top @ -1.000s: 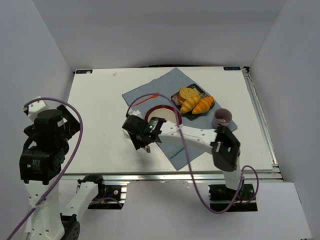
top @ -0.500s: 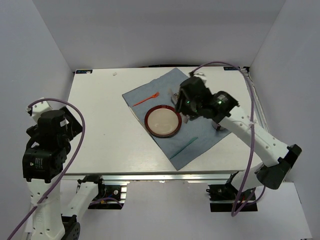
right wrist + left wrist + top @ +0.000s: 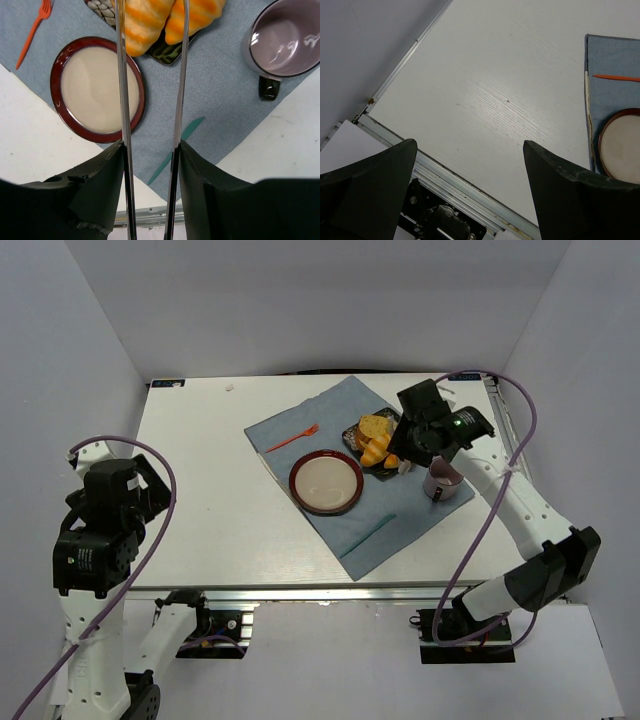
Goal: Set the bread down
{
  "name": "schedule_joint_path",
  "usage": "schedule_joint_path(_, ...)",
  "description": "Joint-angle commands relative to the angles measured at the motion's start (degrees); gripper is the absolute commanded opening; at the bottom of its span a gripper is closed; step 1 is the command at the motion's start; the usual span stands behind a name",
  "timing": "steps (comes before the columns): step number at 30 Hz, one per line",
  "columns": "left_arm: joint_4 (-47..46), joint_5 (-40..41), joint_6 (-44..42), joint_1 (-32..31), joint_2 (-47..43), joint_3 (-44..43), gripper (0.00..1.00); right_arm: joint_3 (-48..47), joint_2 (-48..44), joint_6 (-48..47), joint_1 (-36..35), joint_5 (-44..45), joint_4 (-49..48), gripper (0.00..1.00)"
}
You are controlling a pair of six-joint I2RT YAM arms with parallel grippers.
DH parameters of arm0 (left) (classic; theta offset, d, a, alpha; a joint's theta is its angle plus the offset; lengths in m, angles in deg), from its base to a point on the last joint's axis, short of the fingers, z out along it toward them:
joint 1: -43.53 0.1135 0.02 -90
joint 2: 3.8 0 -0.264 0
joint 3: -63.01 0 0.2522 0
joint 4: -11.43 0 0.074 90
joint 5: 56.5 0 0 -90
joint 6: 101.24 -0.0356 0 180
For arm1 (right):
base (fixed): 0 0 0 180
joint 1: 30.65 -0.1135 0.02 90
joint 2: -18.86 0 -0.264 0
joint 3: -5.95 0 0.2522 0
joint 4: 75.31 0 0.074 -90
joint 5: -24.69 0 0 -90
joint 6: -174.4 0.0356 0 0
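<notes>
Two croissants lie on a black patterned tray [image 3: 162,51] on the blue cloth. The golden-yellow bread [image 3: 146,20] is on the left and the more orange croissant [image 3: 202,15] on the right; both show in the top view [image 3: 378,451]. My right gripper [image 3: 150,150] is shut on metal tongs [image 3: 121,85], whose two blades stand apart and reach over the croissants, the bread between them. I cannot tell if they touch it. The red plate [image 3: 60,107] with a cream centre is bare. My left gripper [image 3: 470,145] is open and empty, far left.
A slice of bread [image 3: 374,426] sits at the tray's back. A purple mug [image 3: 285,40] stands right of the tray. An orange fork [image 3: 33,31] and a teal utensil [image 3: 182,137] lie on the blue cloth [image 3: 220,95]. The table's near rail [image 3: 465,187] lies under my left gripper.
My right arm has swung from the plate's near left side, across to the back right, and now hangs over the tray of breads. The left arm has barely moved.
</notes>
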Motion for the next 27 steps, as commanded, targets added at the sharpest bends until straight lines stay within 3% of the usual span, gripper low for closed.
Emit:
schedule_joint_path(1,-0.75,-0.85,-0.29,-0.23,-0.72,0.53,0.98,0.46,2.07,2.27,0.68,-1.84,-1.75,0.51)
schedule_joint_path(27,-2.15,-0.85,-0.91,-0.23,0.51,1.76,0.98,-0.33,10.77,-3.96,4.90,-5.97,-8.61,0.53)
